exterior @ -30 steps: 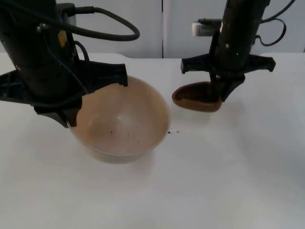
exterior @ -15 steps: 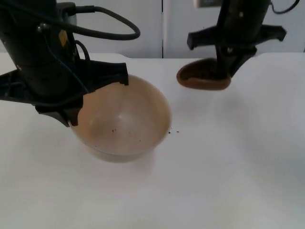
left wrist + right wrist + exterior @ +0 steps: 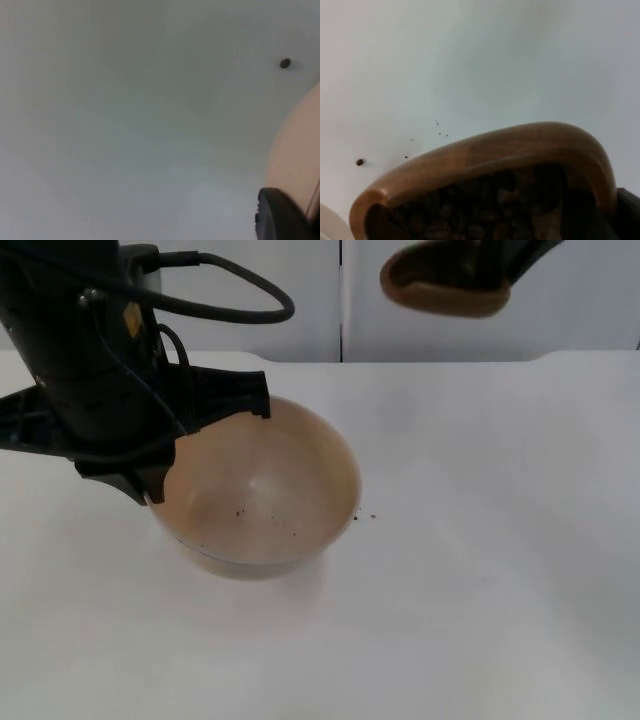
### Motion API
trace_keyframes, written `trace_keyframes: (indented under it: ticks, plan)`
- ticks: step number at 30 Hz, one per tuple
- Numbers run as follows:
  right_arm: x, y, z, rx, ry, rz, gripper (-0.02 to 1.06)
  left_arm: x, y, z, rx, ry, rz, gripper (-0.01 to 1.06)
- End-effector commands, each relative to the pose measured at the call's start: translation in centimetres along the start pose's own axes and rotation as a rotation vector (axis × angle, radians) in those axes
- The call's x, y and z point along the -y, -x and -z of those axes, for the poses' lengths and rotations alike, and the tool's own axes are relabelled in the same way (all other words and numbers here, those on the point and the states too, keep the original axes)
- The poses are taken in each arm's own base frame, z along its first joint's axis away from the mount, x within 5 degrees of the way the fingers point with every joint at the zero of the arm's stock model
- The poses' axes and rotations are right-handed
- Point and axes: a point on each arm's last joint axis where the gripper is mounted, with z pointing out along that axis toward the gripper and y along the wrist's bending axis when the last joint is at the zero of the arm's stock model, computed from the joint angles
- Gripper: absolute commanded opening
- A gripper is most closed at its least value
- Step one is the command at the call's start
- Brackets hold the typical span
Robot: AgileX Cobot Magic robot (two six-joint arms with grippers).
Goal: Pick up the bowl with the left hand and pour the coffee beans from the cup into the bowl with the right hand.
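Jaws of both grippers are clamped on things.
Left gripper (image 3: 150, 490) pinches the round beige bowl (image 3: 255, 490); right gripper (image 3: 490, 265) holds the brown wooden cup (image 3: 440, 290) of coffee beans (image 3: 485, 205) high above the white table (image 3: 480, 540).

No readable text, brand, number or sign stands on anything here. The black left robot arm (image 3: 95, 360) carries a small yellow diamond-shaped sticker (image 3: 130, 317) at about ten o'clock in the top view. Its marking cannot be made out.
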Motion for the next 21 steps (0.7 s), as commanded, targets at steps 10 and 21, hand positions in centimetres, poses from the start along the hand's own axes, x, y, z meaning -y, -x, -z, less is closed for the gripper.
trace_keyframes:
  ticks: [10,21]
  plan:
    - [-1.32,-0.2,1.71,0.032,0.017,0.034,0.0,0.0,0.12,0.1,0.009,-0.012,0.011,0.0]
    - [-1.31,-0.21,1.91,0.036,0.017,0.034,0.0,0.02,0.13,0.1,0.01,-0.013,0.011,0.0]
